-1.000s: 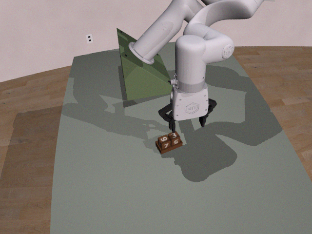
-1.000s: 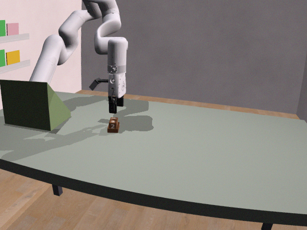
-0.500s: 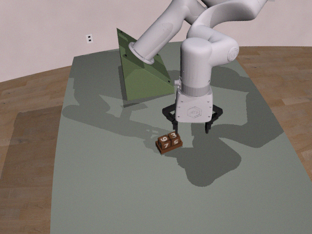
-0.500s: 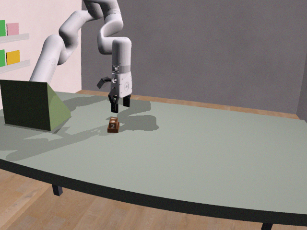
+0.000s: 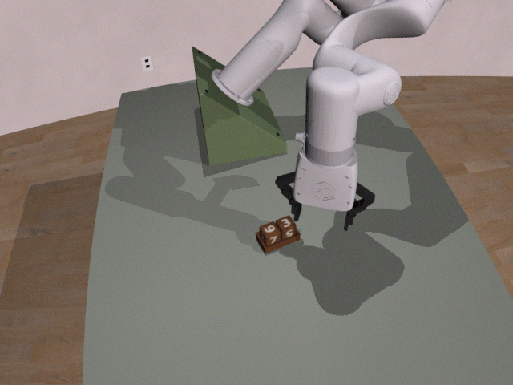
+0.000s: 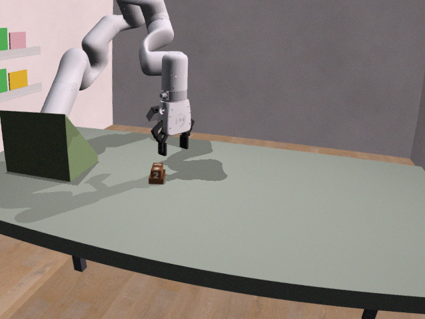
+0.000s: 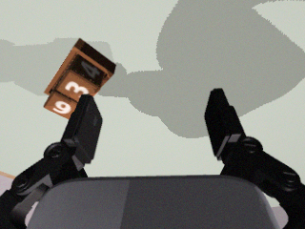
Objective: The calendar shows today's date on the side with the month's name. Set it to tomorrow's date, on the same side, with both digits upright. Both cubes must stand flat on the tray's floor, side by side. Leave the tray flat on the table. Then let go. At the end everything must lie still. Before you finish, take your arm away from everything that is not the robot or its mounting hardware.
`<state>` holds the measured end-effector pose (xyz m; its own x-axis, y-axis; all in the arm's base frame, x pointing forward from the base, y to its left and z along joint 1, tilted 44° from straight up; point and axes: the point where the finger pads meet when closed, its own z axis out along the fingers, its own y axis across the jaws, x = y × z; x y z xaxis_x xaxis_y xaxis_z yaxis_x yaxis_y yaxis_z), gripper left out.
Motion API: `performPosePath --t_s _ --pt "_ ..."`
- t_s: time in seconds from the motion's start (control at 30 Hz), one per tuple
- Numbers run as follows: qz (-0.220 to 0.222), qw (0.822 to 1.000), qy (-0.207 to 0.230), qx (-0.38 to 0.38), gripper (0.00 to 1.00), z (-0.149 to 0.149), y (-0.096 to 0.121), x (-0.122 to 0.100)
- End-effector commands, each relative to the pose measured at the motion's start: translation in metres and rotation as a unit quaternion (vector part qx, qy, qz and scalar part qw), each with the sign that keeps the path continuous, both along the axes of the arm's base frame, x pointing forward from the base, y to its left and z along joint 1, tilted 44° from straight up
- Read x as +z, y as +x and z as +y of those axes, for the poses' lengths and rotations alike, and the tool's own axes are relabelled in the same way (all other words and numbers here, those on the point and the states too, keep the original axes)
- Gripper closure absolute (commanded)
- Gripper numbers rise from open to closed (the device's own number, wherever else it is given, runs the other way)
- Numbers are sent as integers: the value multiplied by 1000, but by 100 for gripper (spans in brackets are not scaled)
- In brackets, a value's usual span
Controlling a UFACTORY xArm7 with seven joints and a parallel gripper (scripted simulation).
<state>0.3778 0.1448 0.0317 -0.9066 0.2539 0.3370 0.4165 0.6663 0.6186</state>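
The rounded white arm has small screws, a hexagonal logo and a black-fingered end effector (image 5: 321, 225) (image 6: 173, 147) (image 7: 152, 104).

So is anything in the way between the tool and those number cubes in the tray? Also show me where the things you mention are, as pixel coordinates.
Nothing visible is. The open tool (image 5: 321, 224) (image 6: 173, 148) (image 7: 152, 104) hangs above the table, off to one side of the two cubes, with no object in between. The cubes already sit side by side in the tray (image 5: 282, 245) (image 6: 157, 181), nothing visible over them.
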Motion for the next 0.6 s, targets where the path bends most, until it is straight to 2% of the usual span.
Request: performPosePath --t_s 0.0,0.07,0.57 --pt "25 999 -6 -23 0 2 8 3" --pt "25 999 -6 -23 0 5 15 6" --pt "25 999 -6 -23 0 5 15 6"
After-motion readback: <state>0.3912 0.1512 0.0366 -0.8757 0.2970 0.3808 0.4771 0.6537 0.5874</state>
